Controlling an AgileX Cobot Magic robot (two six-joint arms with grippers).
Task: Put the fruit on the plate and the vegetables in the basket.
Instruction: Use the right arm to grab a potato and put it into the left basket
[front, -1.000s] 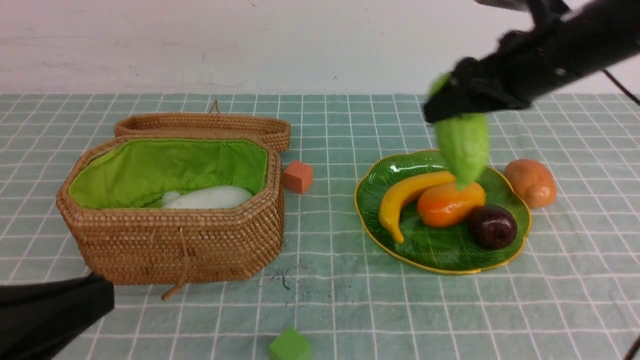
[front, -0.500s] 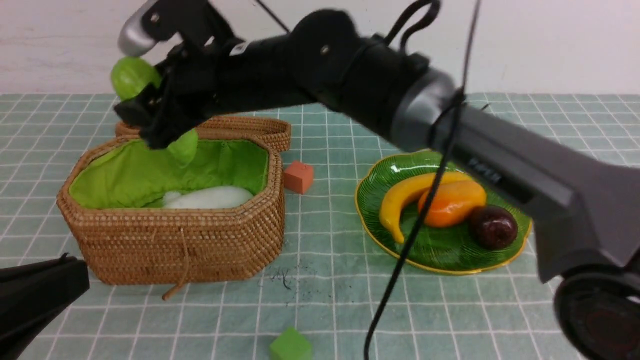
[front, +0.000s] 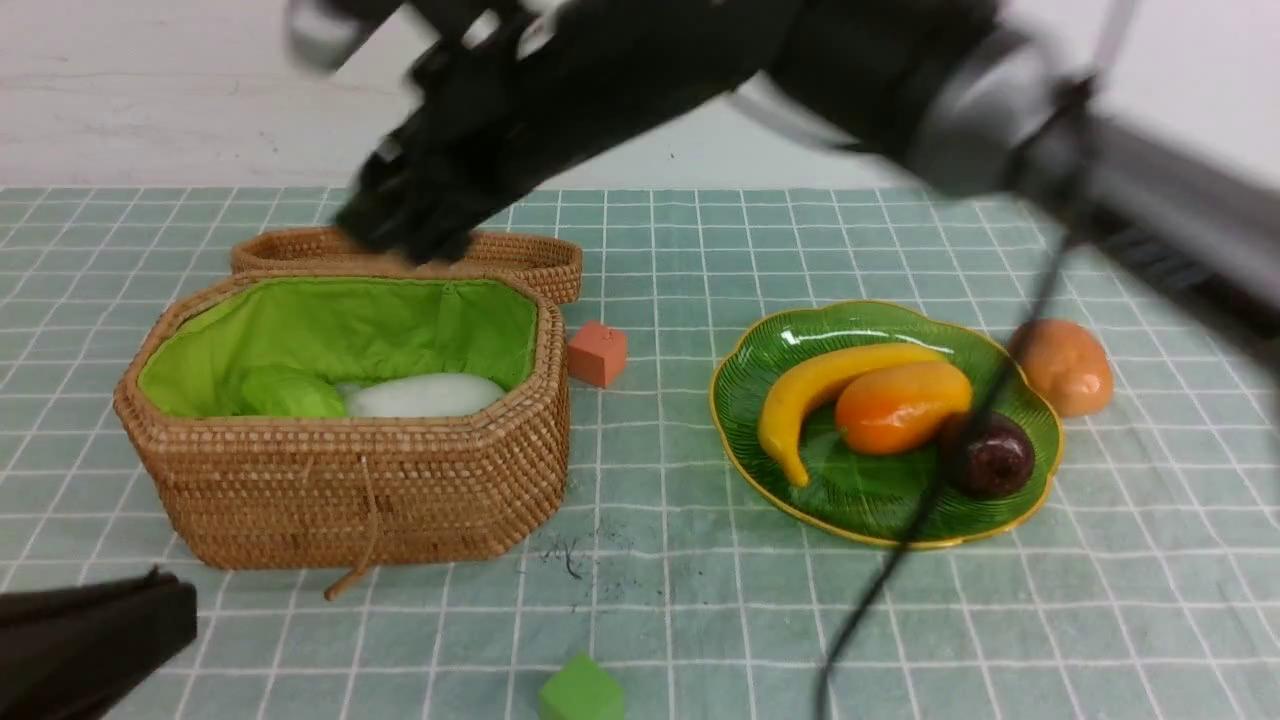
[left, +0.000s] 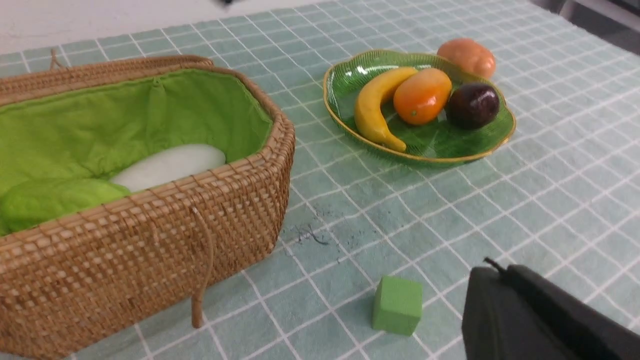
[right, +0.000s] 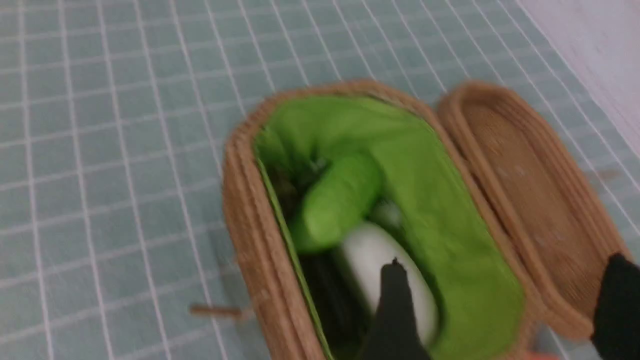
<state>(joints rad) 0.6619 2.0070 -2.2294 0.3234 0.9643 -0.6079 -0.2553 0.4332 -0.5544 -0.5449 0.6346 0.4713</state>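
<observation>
The wicker basket (front: 340, 490) holds the light-green gourd (front: 290, 393) and the white radish (front: 425, 395); both also show in the right wrist view, gourd (right: 337, 202) and radish (right: 370, 265). The green plate (front: 880, 510) holds the banana (front: 810, 395), mango (front: 900, 405) and mangosteen (front: 990, 458). The brown potato (front: 1062, 365) lies on the cloth behind the plate's right rim. My right gripper (front: 395, 225) is blurred above the basket's back rim, open and empty (right: 505, 300). My left gripper (left: 492, 270) is shut and empty near the front edge (front: 170, 600). No eggplant is clearly visible.
The basket's lid (front: 500, 250) lies open behind it. An orange cube (front: 597, 352) sits between basket and plate. A green cube (front: 580, 692) sits at the front, close to my left gripper (left: 397, 305). A black cable (front: 930, 500) hangs from the right arm across the plate.
The right gripper carried the gourd from over the plate to the basket and let it go. The gourd now lies in the basket beside the radish. The gripper has moved right, empty.
</observation>
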